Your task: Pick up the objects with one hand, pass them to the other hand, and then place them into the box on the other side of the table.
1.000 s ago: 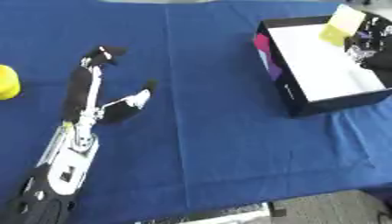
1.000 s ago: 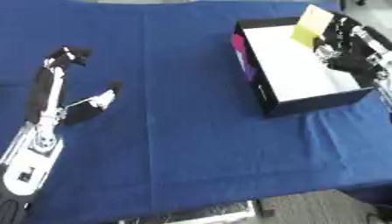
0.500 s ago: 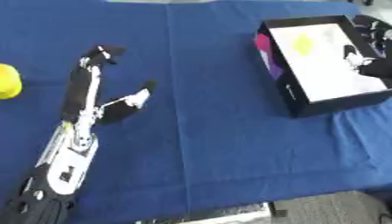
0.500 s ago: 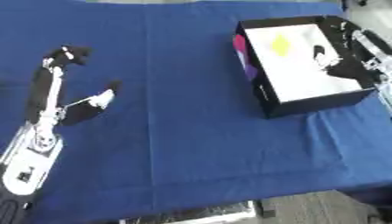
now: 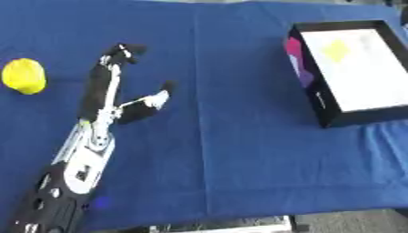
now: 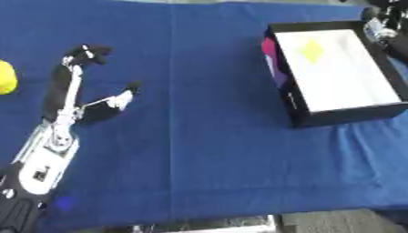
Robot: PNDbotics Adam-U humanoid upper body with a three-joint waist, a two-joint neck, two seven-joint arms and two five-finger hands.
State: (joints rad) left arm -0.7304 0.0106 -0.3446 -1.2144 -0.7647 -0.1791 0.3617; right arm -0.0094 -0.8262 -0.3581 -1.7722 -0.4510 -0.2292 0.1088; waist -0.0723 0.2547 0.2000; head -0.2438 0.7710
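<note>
At the far left edge of the blue tablecloth [image 5: 215, 136], a round yellow object [image 5: 24, 76] is lying by itself, apart from the robot's fingers. Just to its right, the left hand [image 5: 111, 100] is resting open on the cloth, its fingers bending over to the right at the tips and its thumb sticking out to the right, holding nothing. Across a wide stretch of cloth, the black box [image 5: 323, 107] is sitting near the right side, with a pink and purple panel on its left wall. A small yellow piece [image 6: 311, 50] is lying inside on the white floor, toward the far end. At the upper right corner, part of the right hand [image 6: 384, 28] is showing beside the box; I cannot tell how its fingers are standing.
</note>
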